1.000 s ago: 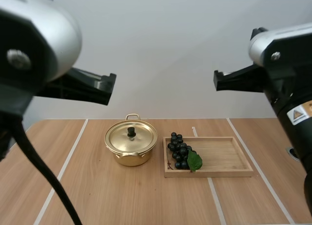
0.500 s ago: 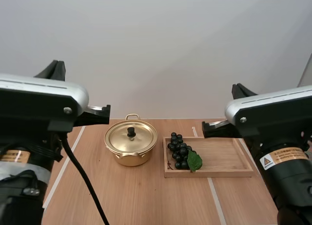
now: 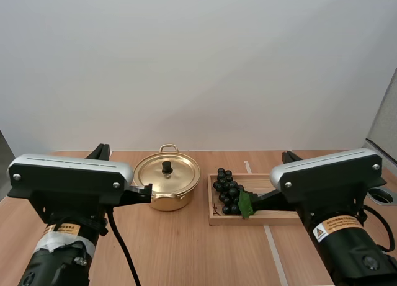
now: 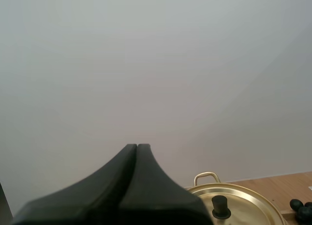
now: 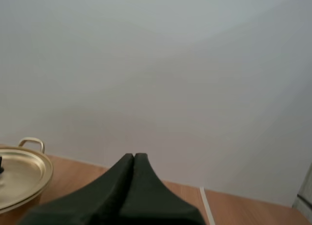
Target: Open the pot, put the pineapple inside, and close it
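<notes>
Left pincer and right pincer are sitting pressed together; grapes are lying lengthwise front-to-back in tray, leaf end nearest.

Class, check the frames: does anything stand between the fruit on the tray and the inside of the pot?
Yes. The lid sits closed on the pot, blocking the way in for the grapes on the wooden tray. Nothing else visible stands between them.
</notes>
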Controlling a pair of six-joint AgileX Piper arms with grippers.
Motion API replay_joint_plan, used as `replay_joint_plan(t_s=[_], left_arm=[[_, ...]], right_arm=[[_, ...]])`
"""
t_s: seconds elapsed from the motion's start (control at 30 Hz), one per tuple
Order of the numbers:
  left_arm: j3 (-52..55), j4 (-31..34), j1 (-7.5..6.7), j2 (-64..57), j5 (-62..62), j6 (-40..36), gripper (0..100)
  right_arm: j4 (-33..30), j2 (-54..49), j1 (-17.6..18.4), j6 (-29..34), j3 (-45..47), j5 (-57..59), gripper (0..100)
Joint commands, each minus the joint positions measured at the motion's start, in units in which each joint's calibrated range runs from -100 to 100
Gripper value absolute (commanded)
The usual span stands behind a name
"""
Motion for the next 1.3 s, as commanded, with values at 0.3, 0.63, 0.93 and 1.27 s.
replay_joint_plan(t_s=[0.3,0.63,0.93,1.27], left_arm=[[4.75,-2.31,-0.11,-0.18,5.02,-3.74,0],[4.75,4.39,0.22,-0.18,7.73,-1.31,0],[4.75,18.99,0.31,-0.18,29.07,-8.26,0],[4.75,19.1,0.89,-0.18,27.85,-22.71,0]], right_arm=[[2.1,-0.43,-0.74,-0.62,4.48,8.6,0],[7.0,-0.43,-1.48,-0.62,4.48,11.12,0],[3.39,-0.43,-1.56,-0.62,4.48,19.1,0],[4.63,-0.43,-1.7,-0.62,4.48,25.83,0]])
